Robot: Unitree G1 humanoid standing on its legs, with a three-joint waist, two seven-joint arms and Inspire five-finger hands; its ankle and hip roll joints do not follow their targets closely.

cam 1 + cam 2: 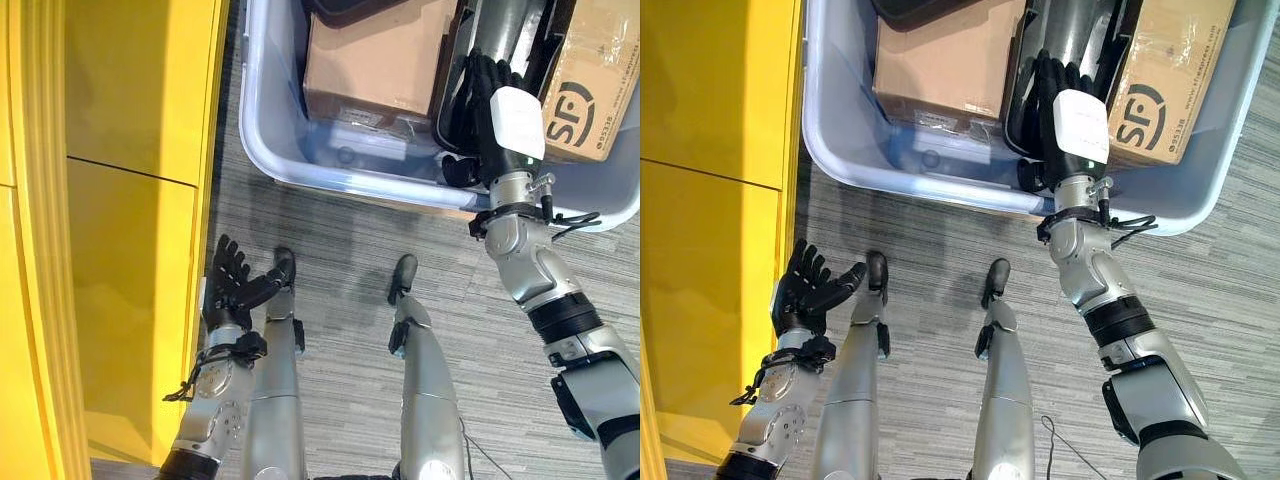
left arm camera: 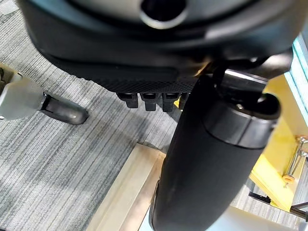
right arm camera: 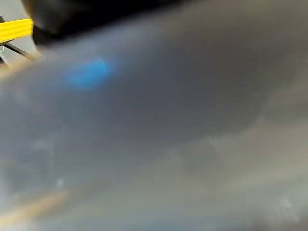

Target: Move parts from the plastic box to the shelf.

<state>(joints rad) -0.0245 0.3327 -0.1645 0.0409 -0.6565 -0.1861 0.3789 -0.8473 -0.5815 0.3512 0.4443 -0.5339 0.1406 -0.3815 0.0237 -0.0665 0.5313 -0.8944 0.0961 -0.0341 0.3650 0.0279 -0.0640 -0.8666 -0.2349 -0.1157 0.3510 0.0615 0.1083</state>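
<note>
The left hand point(image 1: 234, 283) is hanging near over ribbed grey carpet point(image 1: 340, 240), fingers spread and holding nothing, beside the glossy yellow shelf point(image 1: 110, 200). Farther off, the right hand point(image 1: 1058, 95) is reaching inside the translucent blue-grey plastic box point(image 1: 840, 150), against a dark glossy cylindrical part point(image 1: 1075, 30) between two cardboard cartons point(image 1: 950, 60); whether it grips, I cannot tell.

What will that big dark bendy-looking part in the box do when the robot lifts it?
The dark part looks like moulded plastic, so probably stiff and fairly light. It is long and leans between two cardboard boxes, so it may tip or snag. The right hand reaches onto it; its shiny surface might be slippery.
</note>
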